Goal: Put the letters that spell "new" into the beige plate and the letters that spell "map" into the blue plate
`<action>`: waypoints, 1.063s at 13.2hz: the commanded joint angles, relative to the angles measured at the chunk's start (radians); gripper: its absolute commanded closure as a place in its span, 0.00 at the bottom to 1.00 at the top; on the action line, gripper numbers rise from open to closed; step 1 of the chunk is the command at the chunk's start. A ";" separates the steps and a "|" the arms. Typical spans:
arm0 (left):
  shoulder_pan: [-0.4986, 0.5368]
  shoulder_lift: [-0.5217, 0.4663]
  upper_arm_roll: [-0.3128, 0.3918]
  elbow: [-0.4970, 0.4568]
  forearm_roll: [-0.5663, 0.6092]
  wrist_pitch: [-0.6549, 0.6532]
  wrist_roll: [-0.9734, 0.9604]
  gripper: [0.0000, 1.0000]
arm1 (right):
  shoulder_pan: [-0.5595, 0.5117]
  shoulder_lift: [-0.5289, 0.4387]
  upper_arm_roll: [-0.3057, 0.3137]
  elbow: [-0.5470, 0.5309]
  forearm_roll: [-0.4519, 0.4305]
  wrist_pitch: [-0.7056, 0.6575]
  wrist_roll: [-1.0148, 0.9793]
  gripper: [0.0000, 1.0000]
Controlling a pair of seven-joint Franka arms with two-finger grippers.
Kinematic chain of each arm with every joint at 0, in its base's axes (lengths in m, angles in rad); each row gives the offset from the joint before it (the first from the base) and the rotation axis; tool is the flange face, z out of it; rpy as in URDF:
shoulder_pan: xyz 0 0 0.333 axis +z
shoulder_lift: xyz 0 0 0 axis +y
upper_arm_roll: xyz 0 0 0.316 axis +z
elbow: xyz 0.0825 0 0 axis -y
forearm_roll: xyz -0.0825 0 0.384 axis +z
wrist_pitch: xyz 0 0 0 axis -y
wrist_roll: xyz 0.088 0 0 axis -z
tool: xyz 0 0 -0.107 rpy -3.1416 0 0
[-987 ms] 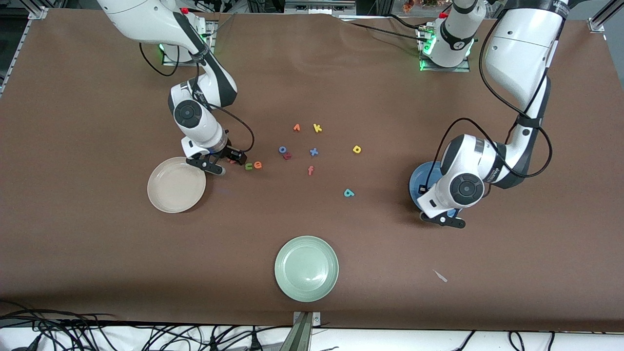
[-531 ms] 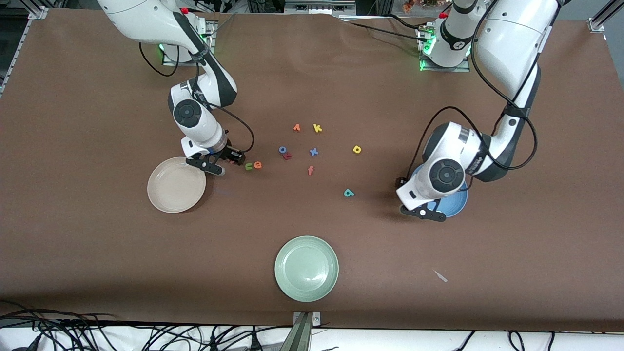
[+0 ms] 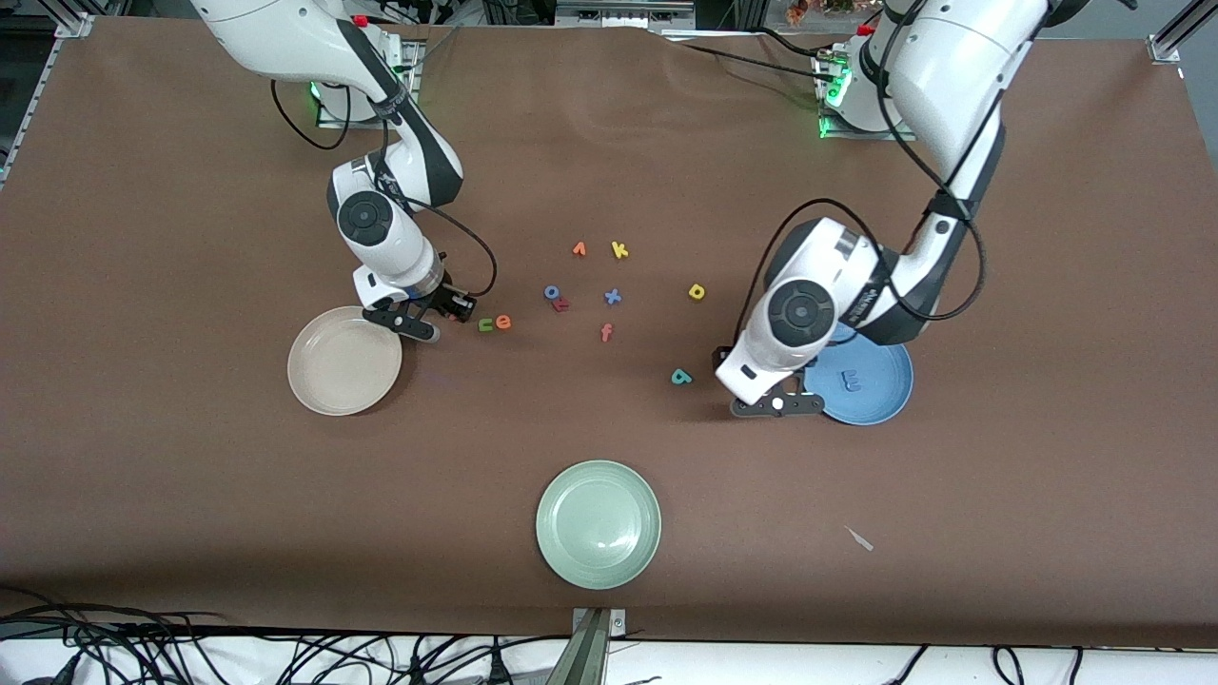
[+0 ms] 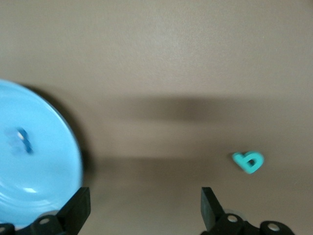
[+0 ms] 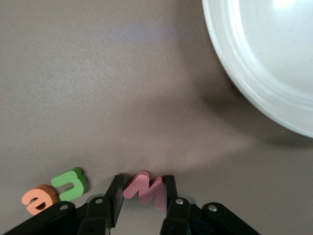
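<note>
One letter in a plate, one letter in a pinch

The blue plate [image 3: 871, 385] holds the blue m [image 3: 850, 381]; the beige plate [image 3: 328, 366] holds no letters. The right gripper [image 5: 142, 196] squeezes the pink w [image 5: 144, 188] beside the green n [image 3: 486, 324] and orange e [image 3: 502, 322]. The left gripper [image 4: 144, 208] stands wide apart, near the teal a [image 3: 680, 377]. The yellow p [image 3: 697, 291] lies among the loose letters.

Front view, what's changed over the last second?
The left gripper, open, has swung off the blue plate toward the teal a, uncovering the blue m on the plate. The right gripper has closed on the pinkish-red w. Other letters and plates stayed put.
</note>
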 commanded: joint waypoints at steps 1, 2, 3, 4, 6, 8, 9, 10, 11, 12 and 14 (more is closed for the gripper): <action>-0.027 0.055 0.006 0.090 -0.060 0.001 -0.159 0.05 | -0.006 -0.063 -0.035 0.063 -0.006 -0.170 -0.090 0.83; -0.031 0.071 0.006 0.112 -0.124 0.007 -0.200 0.08 | -0.014 -0.078 -0.061 0.093 -0.006 -0.234 -0.157 0.83; -0.036 0.082 0.006 0.124 -0.163 0.031 -0.251 0.09 | -0.028 -0.087 -0.088 0.110 -0.006 -0.277 -0.238 0.83; -0.050 0.094 0.006 0.131 -0.178 0.056 -0.312 0.18 | -0.043 -0.096 -0.114 0.118 -0.006 -0.293 -0.327 0.83; -0.068 0.111 0.006 0.131 -0.188 0.097 -0.467 0.17 | -0.052 -0.092 -0.177 0.120 -0.007 -0.292 -0.485 0.82; -0.090 0.135 0.009 0.131 -0.186 0.127 -0.547 0.17 | -0.066 -0.078 -0.216 0.120 -0.004 -0.279 -0.576 0.79; -0.094 0.144 0.009 0.131 -0.186 0.157 -0.590 0.17 | -0.068 -0.075 -0.219 0.120 -0.003 -0.272 -0.576 0.73; -0.097 0.157 0.009 0.129 -0.180 0.170 -0.615 0.17 | -0.068 -0.075 -0.219 0.118 0.000 -0.272 -0.564 0.65; -0.109 0.166 0.010 0.129 -0.180 0.176 -0.616 0.21 | -0.066 -0.074 -0.219 0.118 0.008 -0.272 -0.563 0.53; -0.110 0.174 0.013 0.129 -0.178 0.176 -0.616 0.22 | -0.066 -0.073 -0.217 0.118 0.010 -0.272 -0.561 0.45; -0.113 0.200 0.017 0.128 -0.174 0.214 -0.618 0.26 | -0.066 -0.073 -0.204 0.118 0.004 -0.272 -0.480 0.36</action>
